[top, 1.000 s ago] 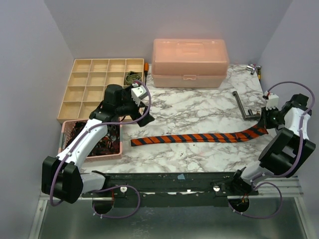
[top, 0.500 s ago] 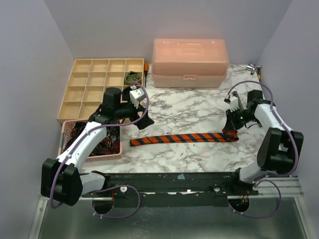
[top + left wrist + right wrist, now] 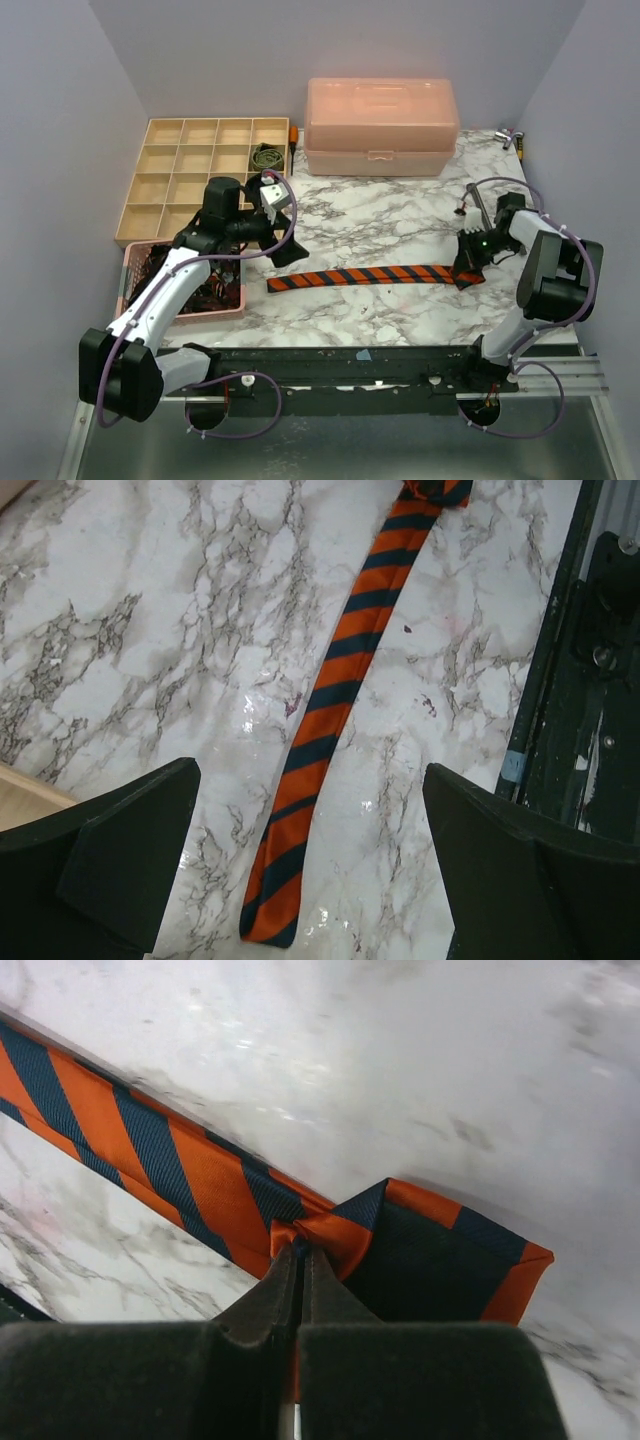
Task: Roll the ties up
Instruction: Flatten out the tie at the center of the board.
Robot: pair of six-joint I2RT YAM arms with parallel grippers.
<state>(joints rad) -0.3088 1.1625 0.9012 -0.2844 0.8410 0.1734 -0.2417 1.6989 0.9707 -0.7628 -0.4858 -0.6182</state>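
Pinching striped tie point(image 3: 200, 1175), right jaws.

Plenty of bare white marble tabletop point(image 3: 380, 215) mid-table; salmon plastic lidded box point(image 3: 381, 127) blocks the back, orange-and-navy striped fabric tie point(image 3: 360, 276) crosses the front.

We are looking at a white marble table point(image 3: 380, 215) filling the middle of the frame. A striped tie point(image 3: 365, 276) is lying flat across its centre. A pink box point(image 3: 381, 125) is sitting at top centre, a divided tray point(image 3: 170, 175) at upper left, a pink basket point(image 3: 200, 313) just below it, and a metal bar point(image 3: 481, 212) at right.
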